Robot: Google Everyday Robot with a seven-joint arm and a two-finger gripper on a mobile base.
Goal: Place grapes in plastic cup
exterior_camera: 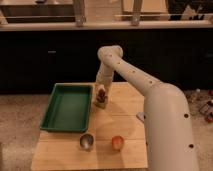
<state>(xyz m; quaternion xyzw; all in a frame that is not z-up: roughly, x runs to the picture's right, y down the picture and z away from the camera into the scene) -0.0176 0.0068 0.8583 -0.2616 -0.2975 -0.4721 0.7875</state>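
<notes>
My gripper points down over the wooden table, just right of the green tray. It is shut on the grapes, a small dark reddish bunch that shows between the white fingers. The plastic cup, pale and yellowish, stands right under the gripper. The grapes sit at or just above its rim. I cannot tell whether they touch the cup.
A green tray lies on the table's left half. A shiny metal cup and a round orange-red fruit stand near the front edge. My arm reaches in from the right. A dark counter runs behind.
</notes>
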